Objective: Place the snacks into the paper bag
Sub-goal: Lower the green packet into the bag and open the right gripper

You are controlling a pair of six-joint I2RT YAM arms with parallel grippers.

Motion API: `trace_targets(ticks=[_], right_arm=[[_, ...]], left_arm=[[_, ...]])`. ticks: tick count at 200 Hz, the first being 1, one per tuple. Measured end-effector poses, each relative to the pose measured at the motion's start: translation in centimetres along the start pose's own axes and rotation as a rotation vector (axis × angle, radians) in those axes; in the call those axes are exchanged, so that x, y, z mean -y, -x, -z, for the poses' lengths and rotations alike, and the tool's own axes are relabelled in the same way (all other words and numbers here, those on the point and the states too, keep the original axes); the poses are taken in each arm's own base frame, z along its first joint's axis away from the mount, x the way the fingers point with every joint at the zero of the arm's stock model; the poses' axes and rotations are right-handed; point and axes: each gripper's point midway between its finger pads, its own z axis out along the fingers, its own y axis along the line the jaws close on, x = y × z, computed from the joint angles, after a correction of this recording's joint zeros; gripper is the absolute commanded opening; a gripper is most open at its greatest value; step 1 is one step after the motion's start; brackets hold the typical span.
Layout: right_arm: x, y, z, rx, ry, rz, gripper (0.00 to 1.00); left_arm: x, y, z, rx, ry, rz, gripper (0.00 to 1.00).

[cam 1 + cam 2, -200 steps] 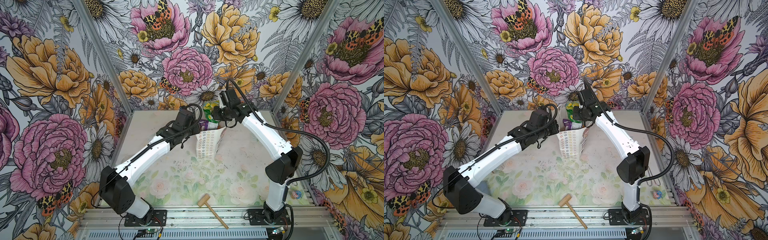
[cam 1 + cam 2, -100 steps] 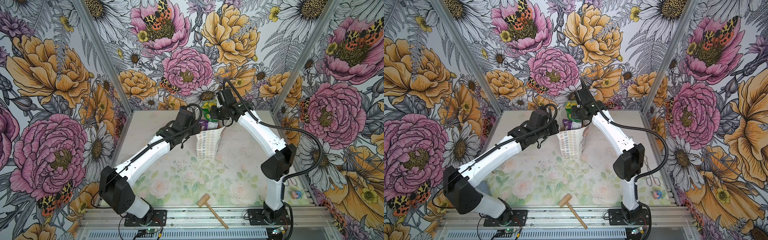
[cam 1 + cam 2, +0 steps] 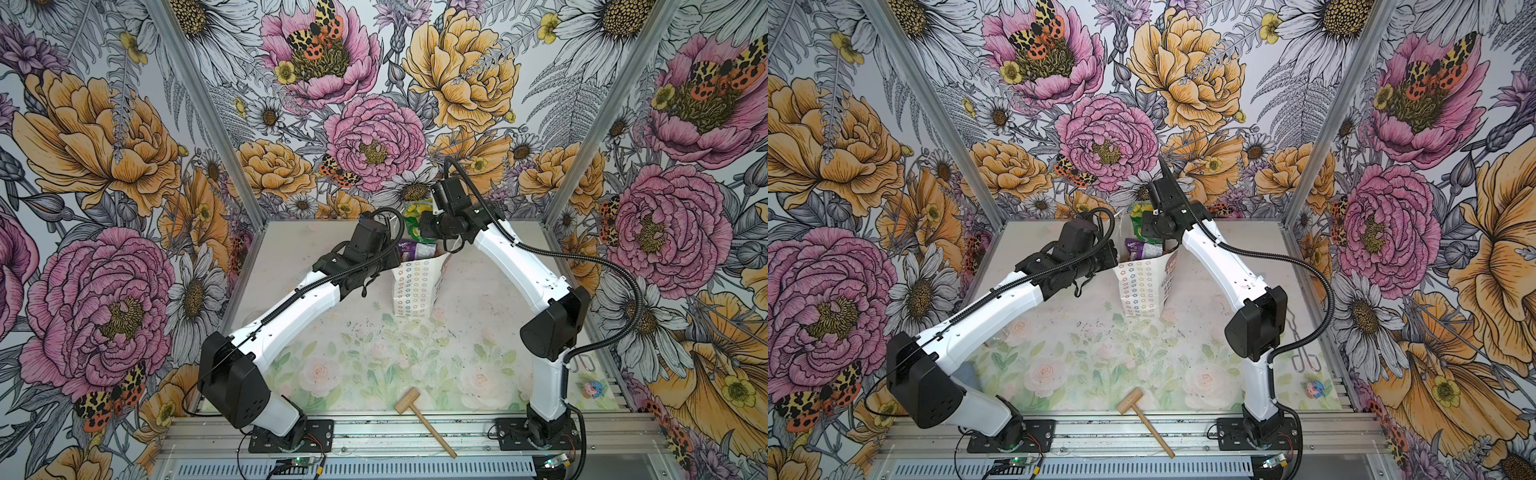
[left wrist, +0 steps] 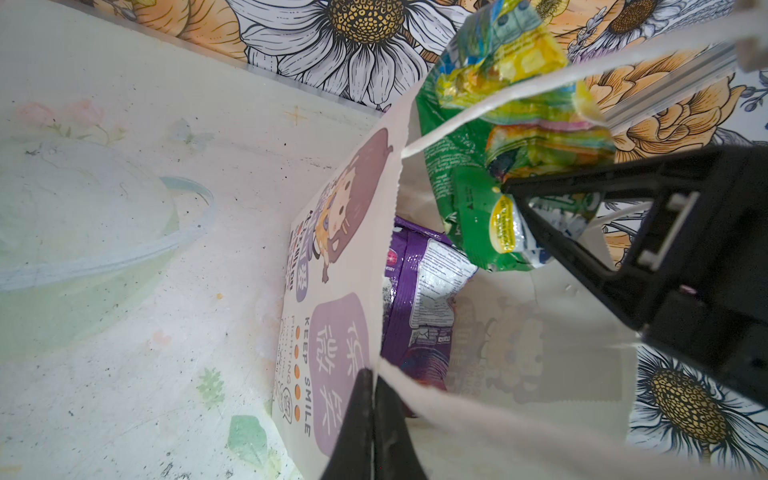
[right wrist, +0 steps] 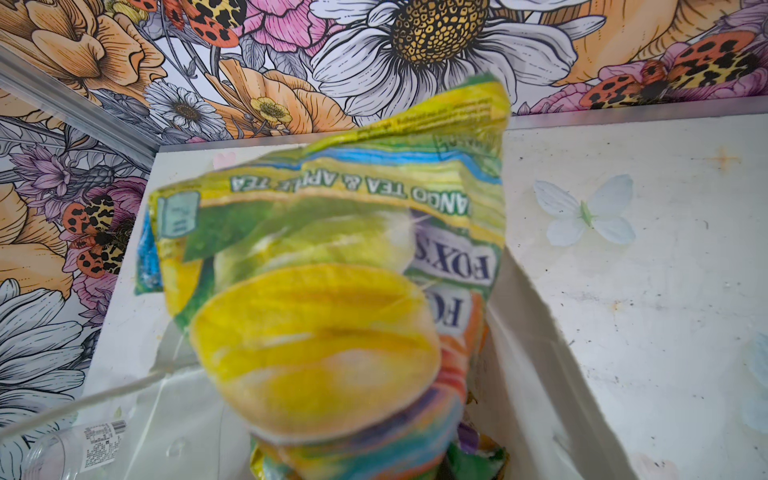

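Both arms reach to the far centre of the surface (image 3: 365, 357), elbows back near the front edge, forearms angled up and meeting over the paper bag (image 3: 411, 291). Left arm (image 3: 299, 307) comes in from the left, wrist about level with the bag's top. Left gripper (image 4: 374, 407) is clenched tight on the bag's rim, right where a white cord handle (image 4: 478, 419) leaves the paper. Right arm (image 3: 519, 266) arches in from the right, wrist bent down over the mouth. Right gripper (image 4: 509, 189) is grasping a crumpled green packet (image 5: 332, 257), its "FOX'S" print upside down in the right wrist view. The packet hangs over the open mouth on the far side; can't tell if its lower end is past the rim. Bag stands upright with its mouth open. Inside is a purple packet (image 4: 419, 291), standing against the wall, its top poking above the rim in both top views. Anything deeper is too blurred to call. Wooden mallet (image 3: 415, 409) lies near the front edge, well apart from the bag.
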Motion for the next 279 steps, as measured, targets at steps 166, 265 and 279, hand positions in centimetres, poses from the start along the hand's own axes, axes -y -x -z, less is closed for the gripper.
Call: trace_targets(ticks=[166,265,279], right_arm=[[-1.5,0.1,0.0,-0.001,0.072,0.009,0.5],[-3.2,-1.8,-0.5,-0.073,0.162,0.021,0.71],[-3.3,-1.9,-0.4,-0.075,0.17,0.021,0.71]], left_arm=[[0.0,0.0,-0.1,-0.004,-0.004,0.001,0.0],[0.2,-0.1,-0.1,-0.009,-0.011,0.001,0.0],[0.2,-0.1,-0.1,-0.01,-0.013,0.001,0.0]])
